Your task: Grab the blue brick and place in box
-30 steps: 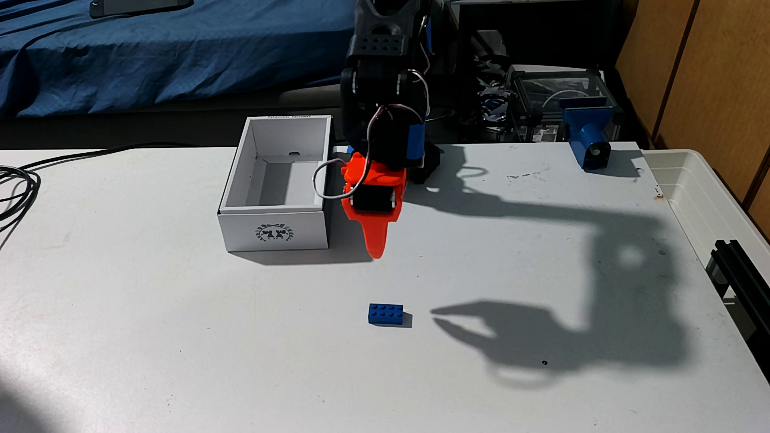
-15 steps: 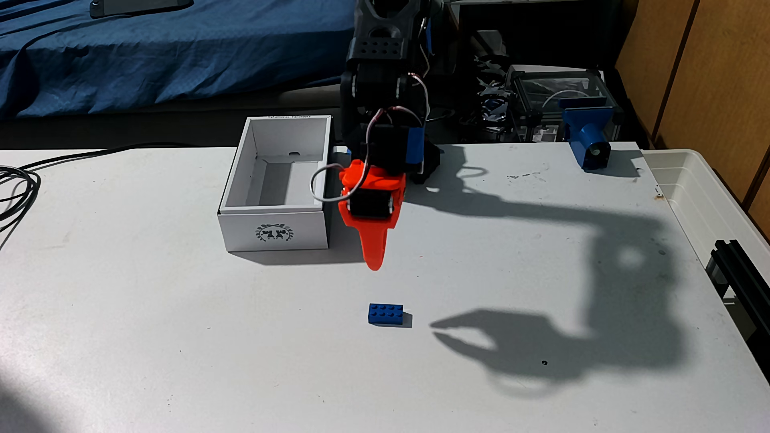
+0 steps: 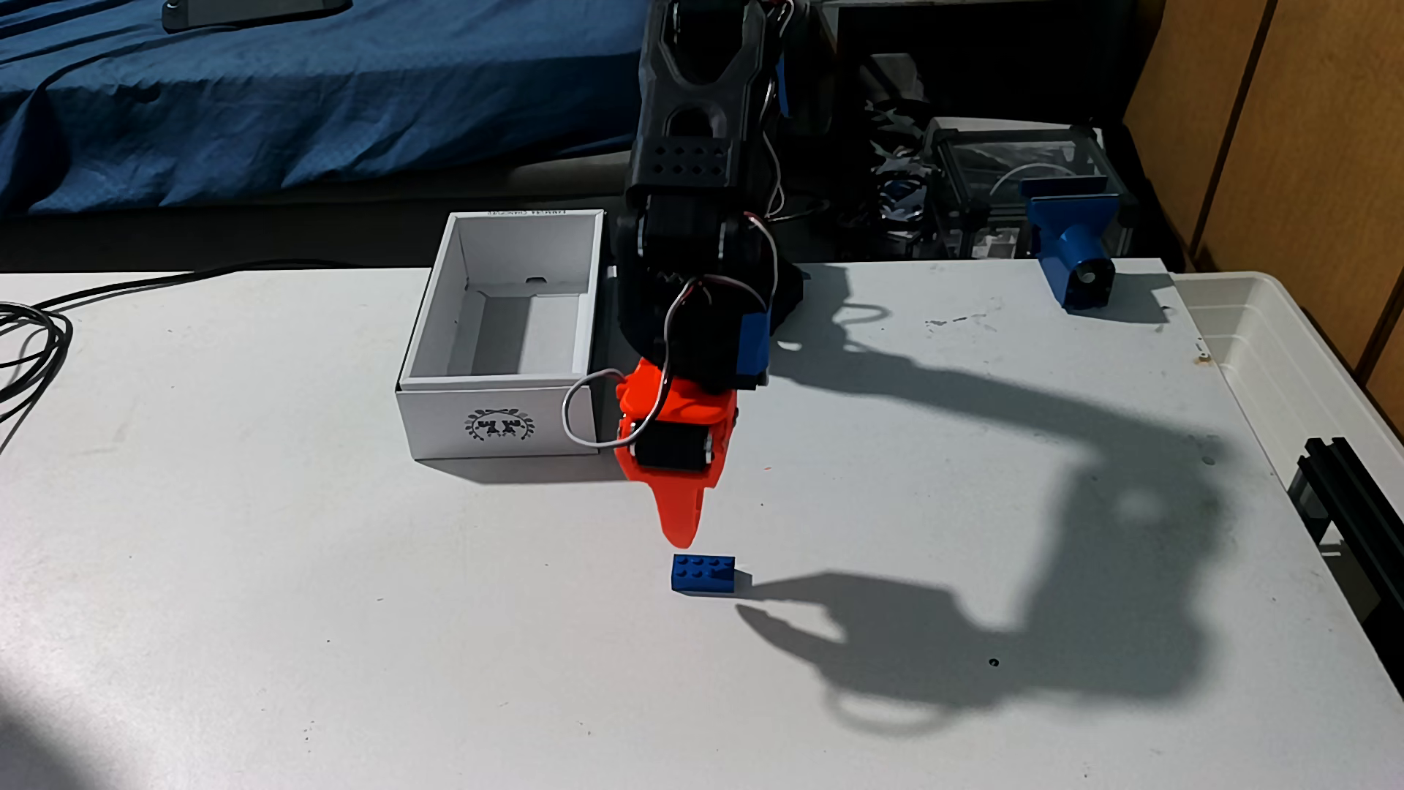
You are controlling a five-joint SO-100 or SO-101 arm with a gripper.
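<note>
Fixed view. The small bright blue plastic building brick (image 3: 703, 573), rectangular with two rows of four studs, lies flat on the white bench (image 3: 304, 608), studs up, its long side running left to right. All places below are given relative to this brick.

The orange plastic end effector (image 3: 680, 538) on the black arm (image 3: 687, 190) points downward, its tip just behind the brick's rear left edge. Whether the tip touches the brick cannot be told. The fingers overlap as one orange wedge from this angle, so their opening cannot be judged directly; the shadow cast on the bench to the right of the brick shows two prongs with a gap between them. Nothing is seen held in the end effector.

The white rectangular cardboard box (image 3: 501, 425), thin-walled and open-topped, stands behind and to the left of the brick, well apart from it. Its short side with the dark round wreath emblem faces the camera. Its interior appears empty.

A blue clamp-like block (image 3: 1075, 251) with a round grey face sits far behind and to the right of the brick, at the bench's rear edge. A translucent white plastic tub (image 3: 1291, 357) lies farther right. Black cables (image 3: 30, 334) lie far to the left.
</note>
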